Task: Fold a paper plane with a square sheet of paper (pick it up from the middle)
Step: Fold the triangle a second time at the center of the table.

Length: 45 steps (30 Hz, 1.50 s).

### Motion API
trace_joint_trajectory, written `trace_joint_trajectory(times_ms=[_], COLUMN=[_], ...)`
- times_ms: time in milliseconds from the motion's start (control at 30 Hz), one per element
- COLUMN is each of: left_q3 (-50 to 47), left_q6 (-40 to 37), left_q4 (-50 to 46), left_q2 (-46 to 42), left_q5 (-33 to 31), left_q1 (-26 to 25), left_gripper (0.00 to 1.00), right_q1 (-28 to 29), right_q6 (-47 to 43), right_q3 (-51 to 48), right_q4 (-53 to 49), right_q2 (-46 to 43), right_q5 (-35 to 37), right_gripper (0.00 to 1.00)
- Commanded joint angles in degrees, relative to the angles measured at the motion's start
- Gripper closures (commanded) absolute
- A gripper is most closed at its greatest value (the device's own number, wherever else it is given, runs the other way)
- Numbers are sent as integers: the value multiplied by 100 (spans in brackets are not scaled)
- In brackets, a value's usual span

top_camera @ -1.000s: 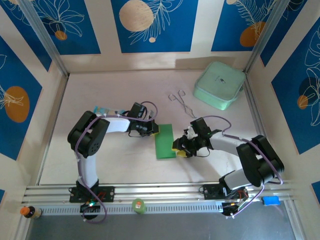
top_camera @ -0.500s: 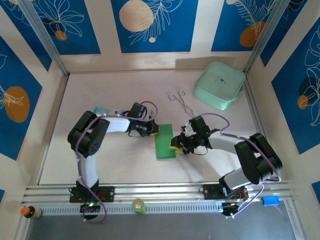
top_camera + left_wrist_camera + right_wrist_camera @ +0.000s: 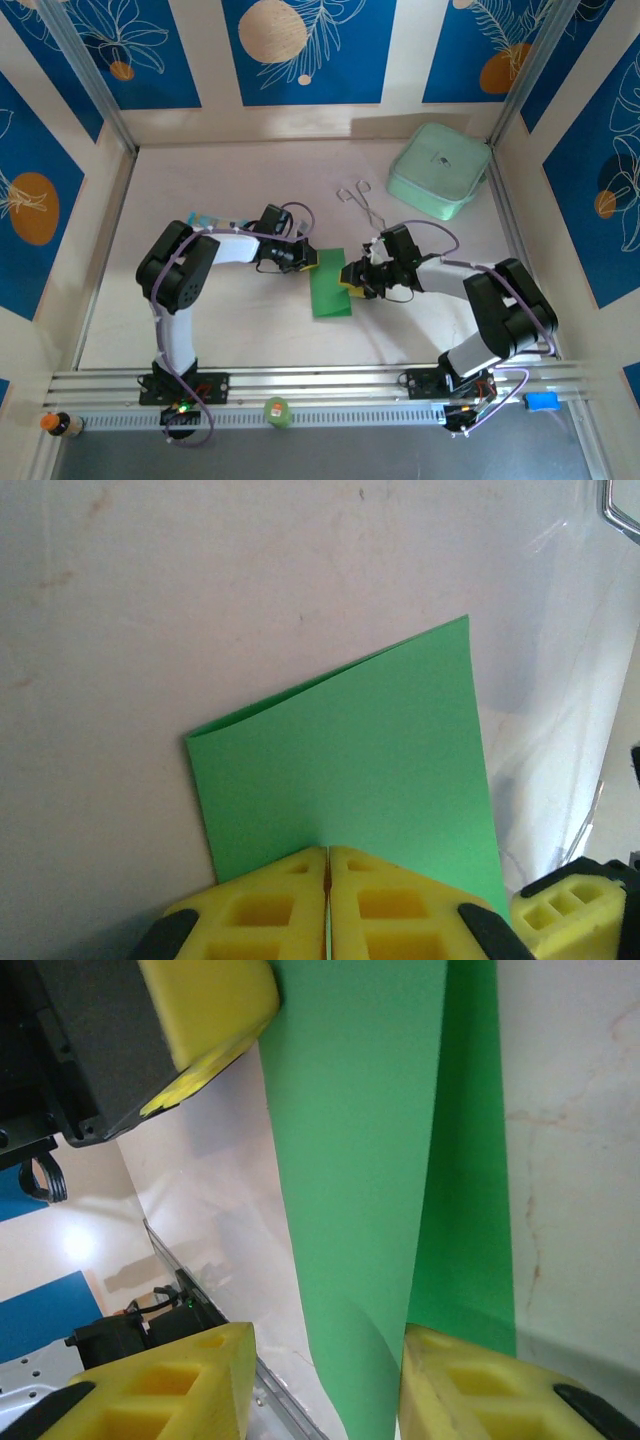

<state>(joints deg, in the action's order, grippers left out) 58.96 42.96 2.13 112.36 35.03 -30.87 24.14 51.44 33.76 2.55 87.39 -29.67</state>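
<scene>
Straddling the right edge of the square sheet of paper (image 3: 350, 1160), the right gripper (image 3: 325, 1368) gapes, perhaps not touching it; the left gripper (image 3: 327, 855) rests closed on its left edge; free worktop (image 3: 240, 325) surrounds.

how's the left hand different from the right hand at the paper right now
The left hand is shut, its fingers pressed together; the right hand is open, its fingers well apart. The left hand's closed tips sit on the paper at one edge, while a layer of the paper runs between the right hand's fingers at the opposite side. Both have yellow fingers and are at the same green sheet.
</scene>
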Motion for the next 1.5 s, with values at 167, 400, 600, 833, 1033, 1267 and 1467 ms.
trace_joint_trajectory(times_ms=[167, 400, 600, 833, 1033, 1267, 1467], left_q3=[72, 141, 254, 285, 158, -784, -1580], left_q6=[-200, -247, -299, -380, -674, -1529, -2762], left_q4=[-168, -142, -154, -184, -325, 454, 1096], left_q2=[304, 331, 247, -252, -969, -2059, -2681], left_q5=[60, 158, 215, 121, -311, -1516, -2439], left_q1=[-13, -14, -24, -58, -207, -959, -1954], left_gripper=[89, 88, 85, 73, 63, 62, 60], right_q1=[-76, -107, -151, -155, -155, -247, -296], right_q6=[-73, -105, -162, -45, 147, 344, 331], right_q3=[82, 157, 149, 59, -58, -109, -75], right_q4=[360, 530, 585, 712, 688, 509, 504], right_q2=[266, 518, 655, 560, 252, 23, 126], right_q5=[-279, -254, -276, -191, 87, 219, 95], right_gripper=[60, 64, 76, 92, 96, 96, 96])
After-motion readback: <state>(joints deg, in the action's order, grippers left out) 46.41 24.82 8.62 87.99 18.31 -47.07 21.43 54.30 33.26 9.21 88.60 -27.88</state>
